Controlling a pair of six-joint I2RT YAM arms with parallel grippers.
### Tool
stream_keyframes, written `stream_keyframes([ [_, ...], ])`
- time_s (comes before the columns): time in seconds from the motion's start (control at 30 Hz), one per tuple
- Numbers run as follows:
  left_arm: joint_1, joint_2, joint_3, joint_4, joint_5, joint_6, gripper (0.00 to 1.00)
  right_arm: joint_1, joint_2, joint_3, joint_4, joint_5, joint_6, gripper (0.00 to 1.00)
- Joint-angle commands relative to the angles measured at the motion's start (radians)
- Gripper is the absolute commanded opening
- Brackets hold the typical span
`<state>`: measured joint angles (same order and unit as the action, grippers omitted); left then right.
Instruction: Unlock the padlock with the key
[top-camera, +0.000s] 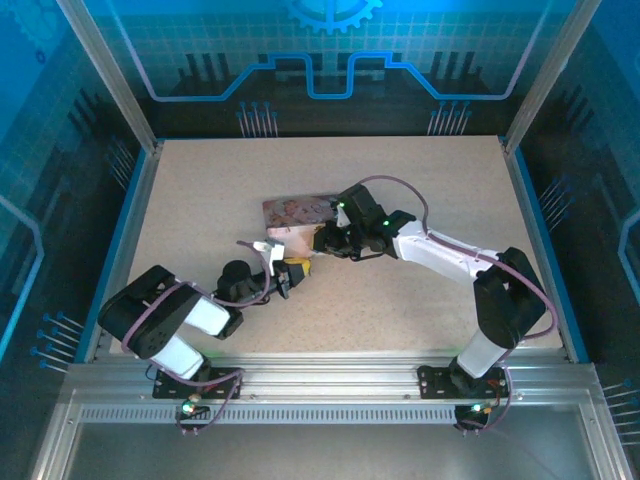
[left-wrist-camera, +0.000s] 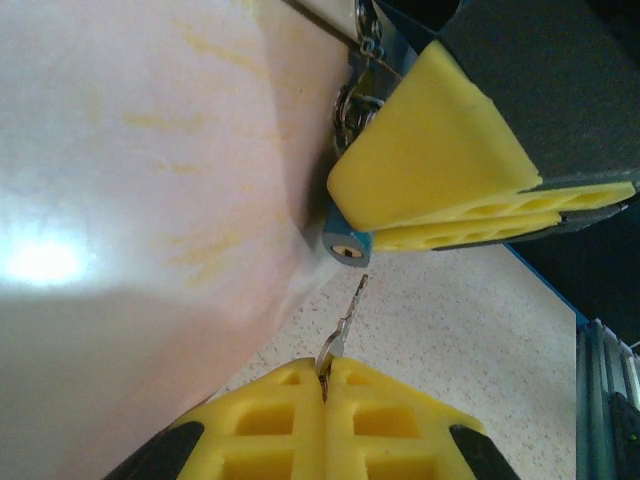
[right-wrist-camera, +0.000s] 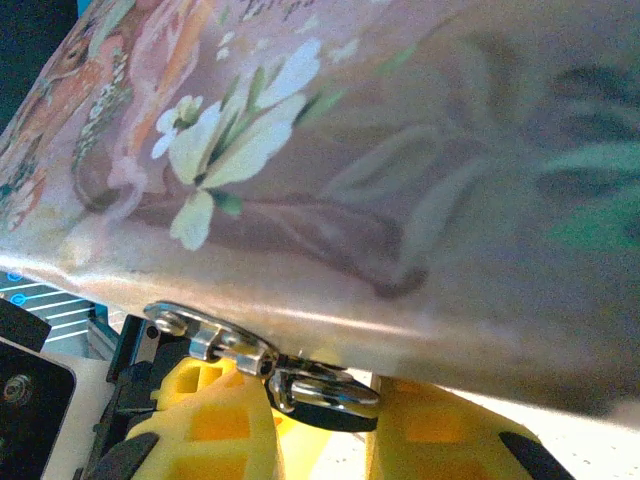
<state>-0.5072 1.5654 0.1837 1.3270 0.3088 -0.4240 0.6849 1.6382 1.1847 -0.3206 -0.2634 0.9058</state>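
The padlock (left-wrist-camera: 347, 243) is tiny and rigid, light enough to swing on its shackle (right-wrist-camera: 325, 388), which is threaded through the hasp (right-wrist-camera: 205, 333) at the edge of the pink tin (right-wrist-camera: 330, 150). It probably needs holding by the flat sides of its body so the keyhole face stays bare. The right gripper (right-wrist-camera: 320, 430) does just that: its yellow pads are closed on the body below the tin's rim, and the keyhole points out toward the other arm. The key (left-wrist-camera: 345, 318) is thin, stiff metal and likely slippery (a small twist could turn it in the foam), so the bow is the place to pinch it. The left gripper (left-wrist-camera: 325, 365) is clamped shut on the bow, the blade sticking out toward the keyhole with its tip just short of it and a little off line. In the top view the left arm lies folded low, reaching right. The right arm stretches left across the table (top-camera: 200, 200), elbow bent, and the two grippers meet beside the tin.
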Motion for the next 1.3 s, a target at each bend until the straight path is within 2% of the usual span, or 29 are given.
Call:
stream_keyframes([
  [0.0,-0.006,-0.003,0.019,0.072,-0.02,-0.017,0.0,-0.008,-0.062,0.004,0.085,-0.04,0.004,0.0],
  [0.2,0.013,0.004,0.027,0.071,0.003,-0.061,0.0,-0.012,-0.07,-0.011,0.11,-0.054,0.016,0.0],
  [0.73,0.025,0.002,0.02,0.072,0.012,-0.076,0.0,-0.018,-0.088,-0.039,0.136,-0.065,0.032,0.0],
  [1.27,0.024,0.004,0.056,0.072,0.071,-0.104,0.0,-0.008,-0.054,-0.037,0.168,-0.094,0.038,0.0],
])
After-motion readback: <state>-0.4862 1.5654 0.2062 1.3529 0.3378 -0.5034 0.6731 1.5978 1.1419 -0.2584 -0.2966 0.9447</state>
